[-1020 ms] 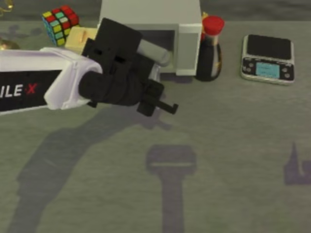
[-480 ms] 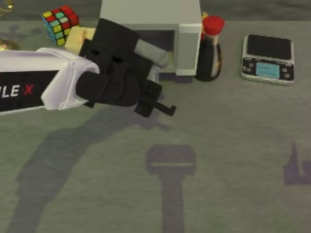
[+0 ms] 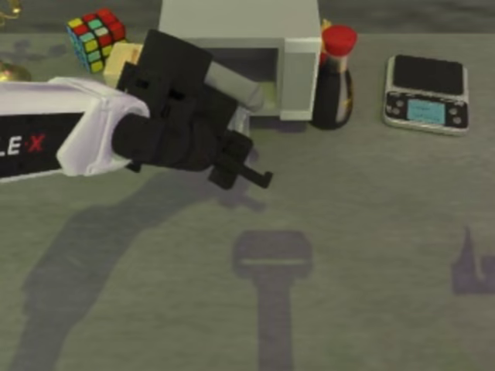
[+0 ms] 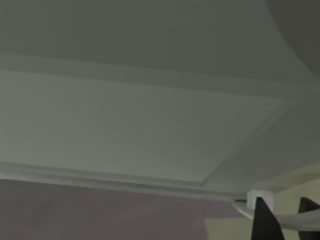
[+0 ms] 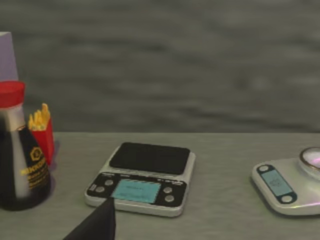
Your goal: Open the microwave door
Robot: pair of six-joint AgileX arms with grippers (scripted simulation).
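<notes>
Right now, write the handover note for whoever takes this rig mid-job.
Left claw: at the microwave's front, fingers either side of the door's edge; grip not confirmable.
Right claw: parked, facing the black-and-silver scale; out of the top view.
Microwave: far side of the table, soy sauce bottle on its right.
Microwave door: swung partly out, cavity showing.
Left: open it wider.
</notes>
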